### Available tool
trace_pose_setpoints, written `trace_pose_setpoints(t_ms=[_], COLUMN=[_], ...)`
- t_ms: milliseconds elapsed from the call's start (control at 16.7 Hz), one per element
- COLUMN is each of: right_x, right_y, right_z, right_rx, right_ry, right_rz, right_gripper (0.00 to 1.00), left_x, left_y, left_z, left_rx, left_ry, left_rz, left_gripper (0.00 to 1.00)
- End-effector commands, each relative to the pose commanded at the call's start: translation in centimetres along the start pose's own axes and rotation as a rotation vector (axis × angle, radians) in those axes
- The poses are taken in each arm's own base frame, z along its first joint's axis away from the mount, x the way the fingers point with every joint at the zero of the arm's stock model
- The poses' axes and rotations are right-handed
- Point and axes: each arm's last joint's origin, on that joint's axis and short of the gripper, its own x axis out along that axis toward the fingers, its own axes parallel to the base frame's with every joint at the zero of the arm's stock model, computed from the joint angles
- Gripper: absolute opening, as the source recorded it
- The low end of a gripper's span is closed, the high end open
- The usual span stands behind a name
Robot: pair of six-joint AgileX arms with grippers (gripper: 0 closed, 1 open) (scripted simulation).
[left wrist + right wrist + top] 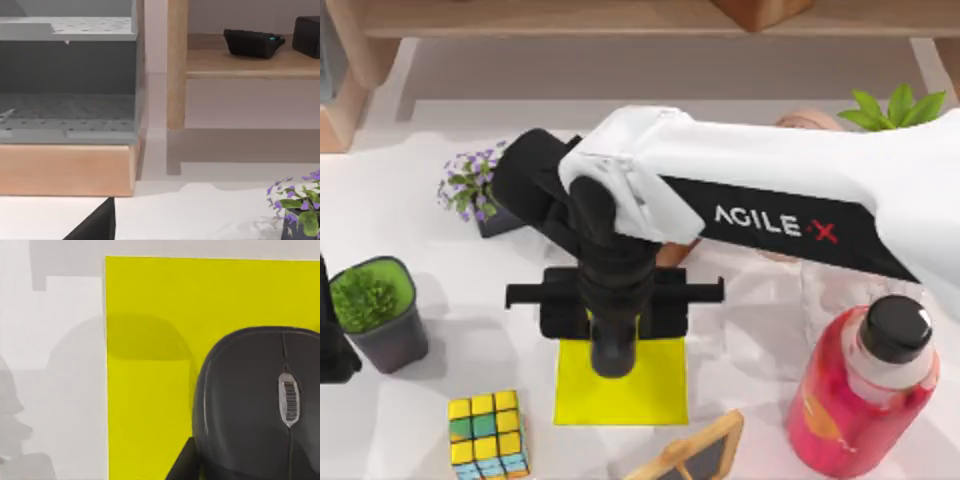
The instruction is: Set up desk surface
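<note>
Nearest the front edge of the white tabletop [410, 200] sit a puzzle cube [488, 434], a small framed slate [695, 452] and a red bottle [855, 390] with a black cap. The yellow mat [650, 390] lies between them with bare white on both sides. The right arm reaches in over the mat and its hand [612, 355] is at a dark mouse [255, 405] seen against the yellow, off toward one edge. Can't tell if that hand is spread or pinching. The left arm [332, 340] is parked at the left edge beside a green potted plant [375, 310]. Further back is a purple flower pot [475, 190], then the wooden shelf [620, 15].
</note>
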Motion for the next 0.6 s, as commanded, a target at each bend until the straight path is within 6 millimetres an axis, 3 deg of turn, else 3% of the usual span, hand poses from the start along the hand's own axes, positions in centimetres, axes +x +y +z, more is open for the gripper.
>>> trace_pose_setpoints(t_ms=[120, 360, 600], right_x=[1.1, 1.1, 1.1], right_y=[-0.18, -0.18, -0.18], right_z=[-0.26, -0.26, -0.26], right_rx=[-0.003, -0.003, -0.003], right_ry=[0.023, 0.023, 0.023], right_rz=[-0.027, -0.027, -0.027], right_gripper=[0.0, 0.0, 0.3], left_x=[0.0, 0.0, 0.0], left_y=[0.0, 0.0, 0.0], left_z=[0.0, 0.0, 0.0], left_rx=[0.0, 0.0, 0.0], left_ry=[0.0, 0.0, 0.0], left_rz=[0.0, 0.0, 0.0], left_gripper=[1.0, 1.0, 1.0])
